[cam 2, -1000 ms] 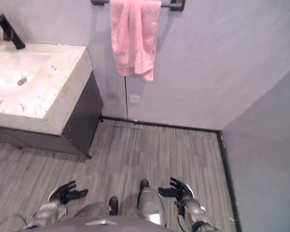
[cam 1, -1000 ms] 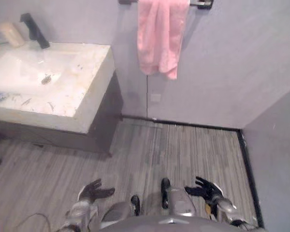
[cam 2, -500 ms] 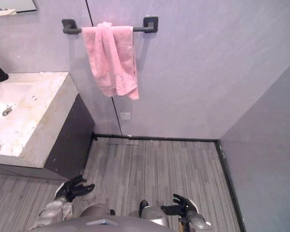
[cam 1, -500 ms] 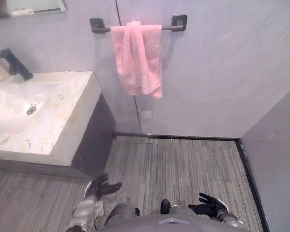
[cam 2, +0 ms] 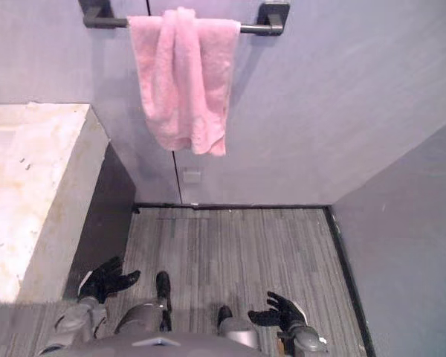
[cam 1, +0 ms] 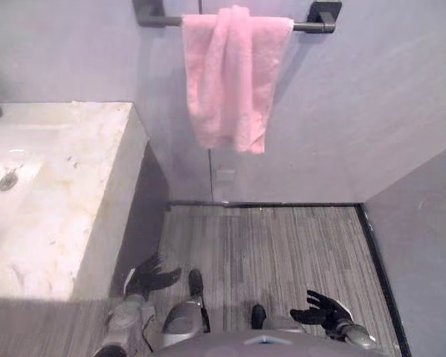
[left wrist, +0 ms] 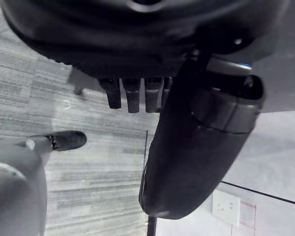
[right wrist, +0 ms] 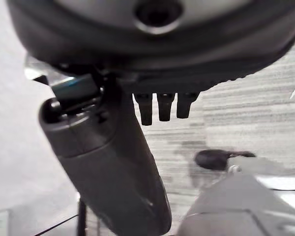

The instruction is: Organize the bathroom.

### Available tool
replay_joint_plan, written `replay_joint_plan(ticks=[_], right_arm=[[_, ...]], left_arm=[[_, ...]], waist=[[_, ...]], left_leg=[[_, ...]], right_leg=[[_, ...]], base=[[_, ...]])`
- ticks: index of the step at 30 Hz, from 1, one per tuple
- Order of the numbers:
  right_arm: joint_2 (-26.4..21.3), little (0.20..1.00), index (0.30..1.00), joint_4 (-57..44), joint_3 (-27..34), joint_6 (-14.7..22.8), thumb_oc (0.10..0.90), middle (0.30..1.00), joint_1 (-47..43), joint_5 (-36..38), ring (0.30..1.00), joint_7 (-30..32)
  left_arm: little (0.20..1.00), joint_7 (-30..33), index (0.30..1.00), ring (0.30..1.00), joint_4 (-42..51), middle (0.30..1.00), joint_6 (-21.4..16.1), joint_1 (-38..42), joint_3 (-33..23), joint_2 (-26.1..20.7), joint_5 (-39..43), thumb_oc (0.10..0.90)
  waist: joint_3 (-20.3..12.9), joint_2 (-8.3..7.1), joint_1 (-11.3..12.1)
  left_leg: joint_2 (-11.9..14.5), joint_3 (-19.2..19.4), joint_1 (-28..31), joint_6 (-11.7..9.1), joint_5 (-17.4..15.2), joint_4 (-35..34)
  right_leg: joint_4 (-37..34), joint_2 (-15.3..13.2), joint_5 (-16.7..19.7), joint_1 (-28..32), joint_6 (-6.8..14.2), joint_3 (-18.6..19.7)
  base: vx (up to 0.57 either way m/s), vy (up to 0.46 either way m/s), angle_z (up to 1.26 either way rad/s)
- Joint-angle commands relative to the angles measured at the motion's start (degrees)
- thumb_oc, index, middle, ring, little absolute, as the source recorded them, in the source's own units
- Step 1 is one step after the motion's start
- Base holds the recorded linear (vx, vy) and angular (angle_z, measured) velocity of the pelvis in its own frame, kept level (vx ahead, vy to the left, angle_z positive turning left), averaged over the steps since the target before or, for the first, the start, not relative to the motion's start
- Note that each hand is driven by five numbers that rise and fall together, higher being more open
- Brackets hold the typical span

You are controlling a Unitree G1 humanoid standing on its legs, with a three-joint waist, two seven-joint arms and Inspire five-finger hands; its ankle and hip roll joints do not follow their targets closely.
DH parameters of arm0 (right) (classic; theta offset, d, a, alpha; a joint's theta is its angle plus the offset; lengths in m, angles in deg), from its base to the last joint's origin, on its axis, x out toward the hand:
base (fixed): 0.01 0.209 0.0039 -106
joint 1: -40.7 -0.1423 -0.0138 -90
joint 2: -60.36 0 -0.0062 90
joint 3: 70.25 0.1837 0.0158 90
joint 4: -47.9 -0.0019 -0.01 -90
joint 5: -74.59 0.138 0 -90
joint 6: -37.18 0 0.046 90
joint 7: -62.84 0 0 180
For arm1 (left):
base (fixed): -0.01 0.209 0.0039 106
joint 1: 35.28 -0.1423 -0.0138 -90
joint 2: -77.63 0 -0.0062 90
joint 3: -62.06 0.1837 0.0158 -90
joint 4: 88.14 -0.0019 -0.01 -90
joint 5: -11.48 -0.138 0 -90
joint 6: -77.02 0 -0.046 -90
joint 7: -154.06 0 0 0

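High above both hands, on the wall: pink towel [cam 1: 233, 78], draped over a dark towel bar [cam 1: 312, 26] — bunched at the middle, its lower edge hanging free, touched by neither hand.

Left hand [cam 1: 149, 277]: low, beside the dark side of the vanity [cam 1: 137, 216]; fingers [left wrist: 132, 96] straight and spread, holding nothing. Directly outward of this hand and above it — pale stone sink surface [cam 1: 67, 186], speckled, with a round drain [cam 1: 7, 180] in the basin at its far side.

Right hand [cam 1: 323, 311]: low over the floor, well apart from the left hand; fingers [right wrist: 160, 108] relaxed and extended, holding nothing. Grey wall [cam 2: 401, 238] close on its outer side.

Ahead of both hands: grey striped plank floor [cam 1: 282, 245], ending at a dark skirting line under the towel wall. Small pale wall plate [cam 1: 224, 175] low on that wall, below the towel.
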Motion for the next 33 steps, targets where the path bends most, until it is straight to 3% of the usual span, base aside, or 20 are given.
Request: replay_joint_plan(ticks=[1,4,7,9,11,14,19,26,29,33], right_arm=[[-2.4,0.900,0.900,-6.7,0.2,6.3,0.800,0.900,-1.0,4.4,0.900,2.3],[-2.2,0.900,0.900,-15.3,0.5,8.3,0.800,0.900,0.4,0.7,0.900,6.7],[-2.4,0.900,0.900,-19.1,0.4,10.1,0.800,0.900,0.0,0.0,0.900,9.0],[-2.4,0.900,0.900,-19.2,-0.2,11.2,0.800,0.900,-1.2,-0.5,0.900,9.6],[-2.4,0.900,0.900,-19.5,-1.1,12.9,0.800,0.900,-2.4,-1.6,0.900,10.8],[-3.0,0.900,0.900,-25.0,-2.0,13.7,0.800,0.900,-2.0,-4.0,0.900,13.7],[-5.6,0.900,0.900,-35.2,-2.2,13.2,0.800,0.900,-2.0,-5.9,0.900,14.9],[-10.5,0.900,0.900,-48.4,-1.8,14.2,0.800,0.900,-5.8,-10.6,0.900,13.3],[-12.9,0.900,0.900,-51.8,-1.6,14.2,0.800,0.900,-8.8,-10.9,0.900,12.9],[-14.2,0.900,0.900,-54.1,-0.9,13.0,0.800,0.900,-12.9,-8.9,0.900,14.8]], left_arm=[[0.900,3.1,0.900,0.900,8.6,0.900,-6.1,1.3,-0.3,-3.5,0.2,0.800],[0.900,5.2,0.900,0.900,12.6,0.900,-5.5,1.0,-1.2,-4.9,1.2,0.800],[0.900,7.6,0.900,0.900,14.1,0.900,-5.4,1.5,-0.8,-5.7,-0.9,0.800],[0.900,9.2,0.900,0.900,14.0,0.900,-5.3,1.9,-0.4,-5.9,-0.5,0.800],[0.900,9.8,0.900,0.900,14.1,0.900,-5.9,2.2,-0.5,-6.0,0.6,0.800],[0.900,9.8,0.900,0.900,16.9,0.900,-5.8,1.1,-1.3,-6.1,1.8,0.800],[0.900,11.0,0.900,0.900,22.4,0.900,-4.7,-0.5,-3.8,-6.2,3.0,0.800],[0.900,12.2,0.900,0.900,30.5,0.900,-5.6,0.7,-7.1,-7.2,4.0,0.800],[0.900,13.4,0.900,0.900,33.9,0.900,-6.6,3.2,-7.4,-7.5,3.3,0.800],[0.900,13.2,0.900,0.900,39.5,0.900,-6.8,6.3,-7.0,-7.8,2.4,0.800]], waist=[[-5.0,2.18,-0.3],[-6.1,2.71,-0.7],[-5.8,3.84,-1.5],[-5.8,3.84,-1.2],[-5.6,3.57,-0.7],[-5.6,3.11,-0.6],[-6.5,1.63,0.2],[-7.0,0.48,0.7],[-7.0,-0.14,1.0],[-7.0,-0.61,1.3]], left_leg=[[2.6,-3.0,-3.5,-2.7,-2.8,1.1],[0.7,-4.4,-1.3,-0.8,-4.8,0.9],[0.5,-5.5,1.4,0.2,-5.9,0.6],[0.6,-4.9,2.2,-0.1,-6.2,0.7],[0.2,-3.8,3.1,-0.7,-6.7,0.4],[0.0,-3.7,2.3,-0.6,-6.9,1.1],[1.3,-4.2,2.1,-1.7,-5.8,0.7],[4.1,-2.4,1.3,-3.8,-4.5,1.9],[4.2,-2.2,0.4,-4.0,-5.5,4.7],[2.2,-0.5,-0.8,-3.3,-7.8,7.8]], right_leg=[[6.0,3.8,-4.6,-1.5,1.1,-2.5],[11.3,2.2,-5.2,-4.3,2.1,-3.0],[20.6,0.7,-2.8,-11.5,3.3,-4.0],[18.1,-0.6,-2.2,-12.1,3.5,-5.7],[11.1,-1.8,0.1,-12.0,3.8,-7.9],[7.6,-0.4,1.7,-12.1,3.3,-5.9],[2.7,0.5,2.6,-8.7,2.1,-8.4],[1.3,1.9,1.1,-6.3,0.0,-11.0],[1.7,1.9,0.6,-6.2,-0.6,-11.8],[2.6,1.8,0.1,-5.9,-0.6,-12.8]], base=[[0.31,0.187,-0.42],[0.21,0.147,-0.40],[0.10,0.054,-0.21],[0.05,-0.049,-0.24],[0.03,-0.111,-0.63],[0.04,-0.148,-0.21],[0.04,-0.186,0.20],[0.02,-0.157,0.08],[0.03,-0.087,0.12],[0.04,-0.045,0.15]])
